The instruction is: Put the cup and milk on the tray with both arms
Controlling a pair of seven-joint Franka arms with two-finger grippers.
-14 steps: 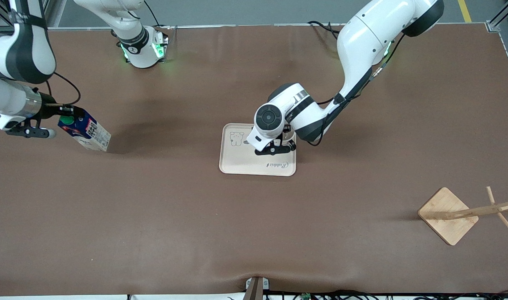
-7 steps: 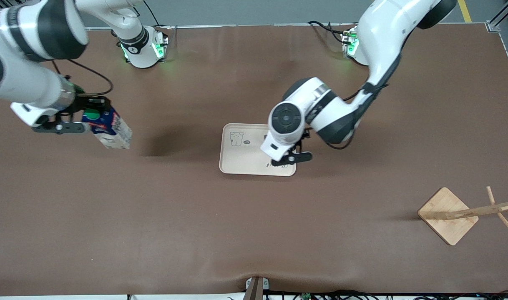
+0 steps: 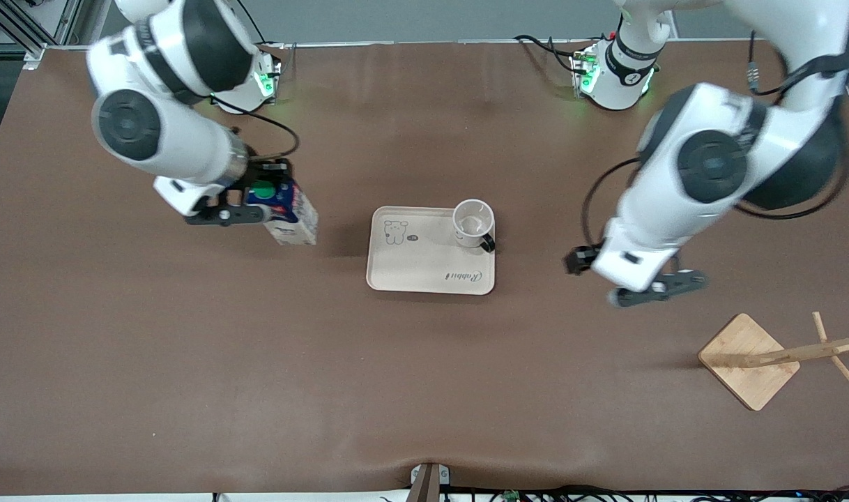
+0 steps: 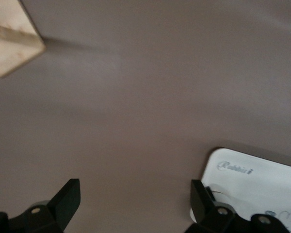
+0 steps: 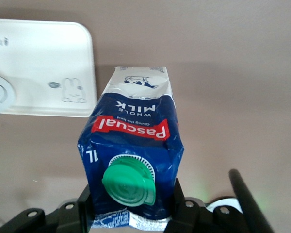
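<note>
The white cup [image 3: 474, 223] stands upright on the cream tray [image 3: 410, 268], in the tray corner toward the left arm's end, with nothing touching it. My left gripper [image 3: 656, 289] hangs open and empty over the bare table between the tray and the wooden stand; its view shows its fingers [image 4: 68, 201] wide apart and a tray corner [image 4: 252, 177]. My right gripper [image 3: 265, 199] is shut on the top of the blue-and-white milk [image 3: 295, 224], holding it tilted over the table just off the tray's edge toward the right arm's end. In the right wrist view the milk [image 5: 131, 131] fills the jaws.
A wooden stand with a square base [image 3: 748, 360] sits toward the left arm's end, nearer the front camera; its base corner [image 4: 12, 46] shows in the left wrist view. The brown mat [image 3: 424, 390] covers the table.
The left gripper opened, left the cup on the tray and swung off toward the left arm's end. The right arm carried the milk from the table's end up close to the tray.
</note>
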